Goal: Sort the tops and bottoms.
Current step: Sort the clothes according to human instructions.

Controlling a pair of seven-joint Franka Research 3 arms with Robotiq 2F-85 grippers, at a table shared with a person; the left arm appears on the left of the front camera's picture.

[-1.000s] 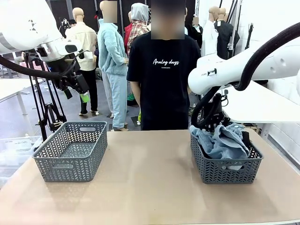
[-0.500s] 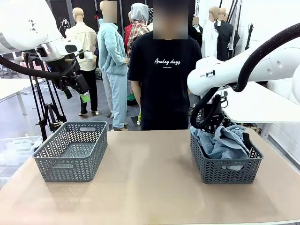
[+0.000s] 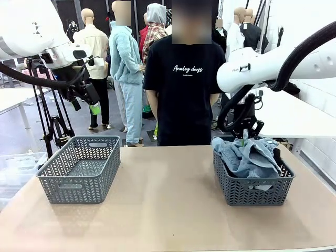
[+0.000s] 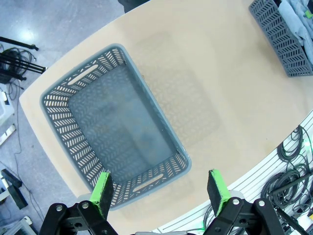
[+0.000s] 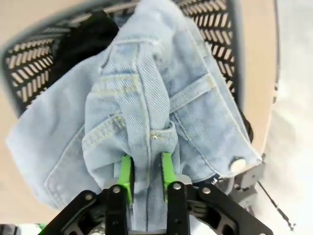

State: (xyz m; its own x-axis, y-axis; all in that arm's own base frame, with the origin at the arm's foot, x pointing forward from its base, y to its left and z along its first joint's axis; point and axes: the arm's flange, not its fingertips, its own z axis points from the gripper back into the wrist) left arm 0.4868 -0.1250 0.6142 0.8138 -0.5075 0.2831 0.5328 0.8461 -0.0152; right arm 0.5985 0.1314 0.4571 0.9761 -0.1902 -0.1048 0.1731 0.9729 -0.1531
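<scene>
The pale light-blue denim shorts [image 5: 146, 98] of the bottoms lie heaped in the right grey basket [image 3: 252, 191], spilling over its rim [image 5: 215, 24]. My right gripper [image 5: 145, 174] is over that basket, and a fold of the shorts sits pinched between its green pads. In the front view the right gripper [image 3: 245, 135] hangs just above the shorts [image 3: 247, 157]. A black garment [image 5: 83, 39], one of the tops, lies under the shorts at the basket's side [image 3: 275, 155]. My left gripper [image 4: 159, 178] hovers open high above the left grey basket [image 4: 54, 88], which holds nothing.
A person in a black T-shirt [image 3: 184, 79] stands at the table's far edge between the two baskets. The left basket [image 3: 79, 139] stands at the table's left. Bare tabletop [image 3: 168, 194] lies between the baskets. Cables [image 4: 293, 161] hang beyond the table's near edge.
My right arm has risen a little above the right basket, and the shorts' top fold has come up with it. The left arm has not moved.
</scene>
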